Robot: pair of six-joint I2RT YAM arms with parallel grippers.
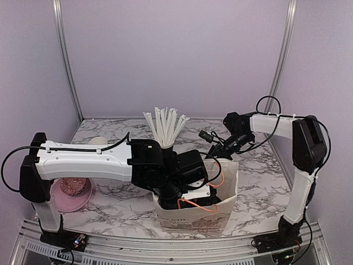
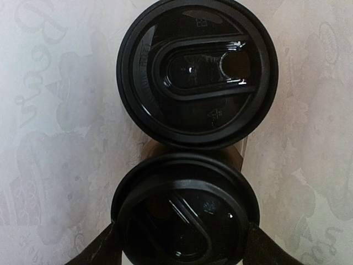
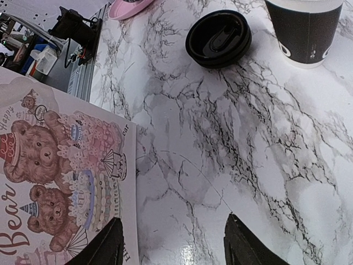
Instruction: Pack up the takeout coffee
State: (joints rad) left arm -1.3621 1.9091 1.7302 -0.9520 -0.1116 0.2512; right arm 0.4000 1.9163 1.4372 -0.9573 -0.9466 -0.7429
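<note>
Marble table [image 1: 259, 182] carries all items; paper bag [image 1: 193, 221] with a bear print stands at lower centre of the top view, mouth open.

Left gripper [image 2: 181, 237] is down inside the bag; its two fingers [image 2: 94, 251] show at the bottom corners of the left wrist view, set about a lid's width apart and lying against opposite sides of the lower lidded cup [image 2: 185, 215]; the cup sits between them, held.

Upper lidded cup [image 2: 196, 72] stands just above it in the same view, the two black lids overlapping slightly in the picture; both coffees are inside the bag, only their lids visible; contact between the cups cannot be told.

Right gripper [image 3: 174, 220] sits at the bag's upper right rim in the top view; jaws part open, bare marble between them, nothing held; the left-hand finger is just beside the bag's printed face; contact cannot be told.

Black cup of straws [image 1: 165, 144] stands behind the bag; pink dish [image 1: 69, 193] lies at lower left; loose black lid [image 3: 218, 37] rests on the marble near the black cup.
</note>
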